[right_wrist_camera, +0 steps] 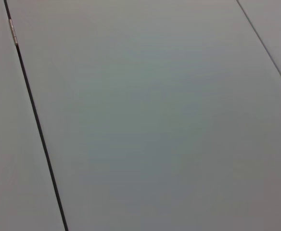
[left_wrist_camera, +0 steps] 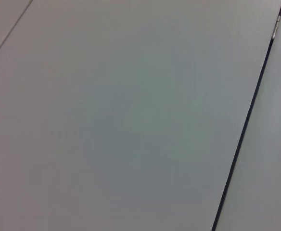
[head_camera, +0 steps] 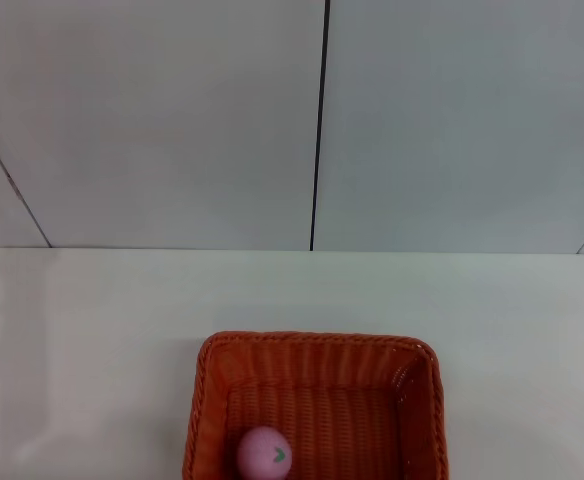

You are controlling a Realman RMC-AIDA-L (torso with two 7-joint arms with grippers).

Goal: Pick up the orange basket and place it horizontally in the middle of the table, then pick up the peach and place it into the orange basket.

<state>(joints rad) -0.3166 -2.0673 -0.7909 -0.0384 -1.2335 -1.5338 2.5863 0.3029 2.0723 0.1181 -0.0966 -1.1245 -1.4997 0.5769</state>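
Note:
The orange basket (head_camera: pixel 317 400) stands on the white table (head_camera: pixel 92 340) at the near middle of the head view, its long side running left to right; its near edge is cut off by the frame. Inside it, toward its left near corner, lies the pink peach (head_camera: pixel 264 453) with a small green leaf mark. No gripper or arm shows in the head view. Both wrist views hold only grey wall panels with a dark seam.
A grey panelled wall (head_camera: pixel 172 120) with a dark vertical seam (head_camera: pixel 318 130) rises behind the table's far edge. White tabletop stretches to the left, right and beyond the basket.

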